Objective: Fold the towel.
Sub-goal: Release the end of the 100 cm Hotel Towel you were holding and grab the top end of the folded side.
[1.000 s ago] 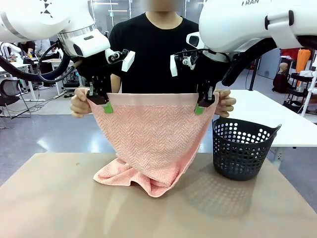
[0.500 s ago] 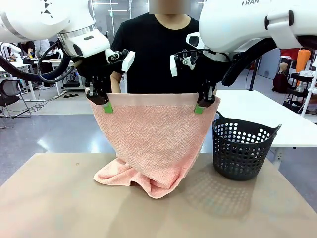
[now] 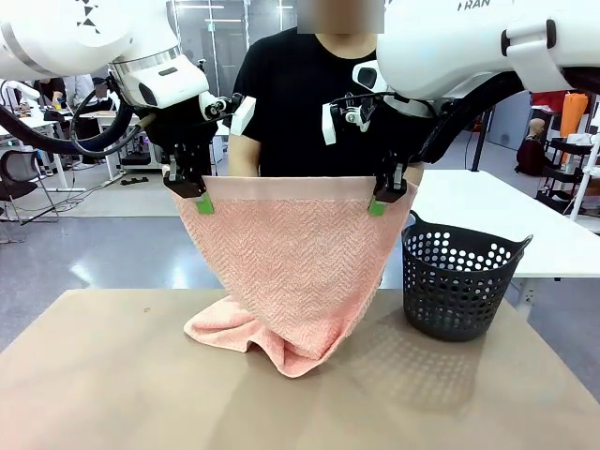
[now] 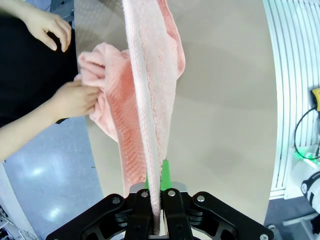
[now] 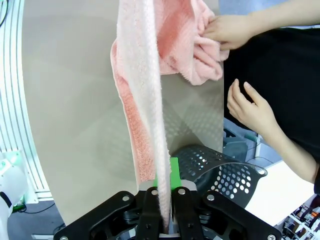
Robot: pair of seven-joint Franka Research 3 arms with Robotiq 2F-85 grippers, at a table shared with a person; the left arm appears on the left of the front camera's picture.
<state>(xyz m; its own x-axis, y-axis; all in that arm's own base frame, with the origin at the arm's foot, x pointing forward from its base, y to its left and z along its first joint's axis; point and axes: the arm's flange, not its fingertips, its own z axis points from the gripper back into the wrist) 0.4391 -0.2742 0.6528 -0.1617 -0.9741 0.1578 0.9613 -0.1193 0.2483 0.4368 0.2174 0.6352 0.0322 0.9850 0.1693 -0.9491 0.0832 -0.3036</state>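
The salmon-pink towel (image 3: pixel 291 258) hangs stretched between both grippers above the table, its lower end bunched on the tabletop. My left gripper (image 3: pixel 199 195) is shut on the towel's upper left corner, and my right gripper (image 3: pixel 380 199) is shut on the upper right corner. In the left wrist view the towel (image 4: pixel 150 100) runs edge-on out of the shut fingers (image 4: pixel 167 172) down to the table. The right wrist view shows the towel (image 5: pixel 145 100) the same way. A person's hand (image 4: pixel 75 100) grasps the bunched lower end behind the towel; that hand (image 5: pixel 225 30) also appears in the right wrist view.
A dark grey perforated basket (image 3: pixel 459 281) stands on the table at the right, close to the hanging towel. The person stands at the far side in a black shirt, the other hand (image 5: pixel 250 110) held free. The near tabletop (image 3: pixel 141 394) is bare.
The person's hands have left the towel's top corners and dropped behind it to the bunched lower end, which has shifted slightly right. Both grippers kept their hold and place.
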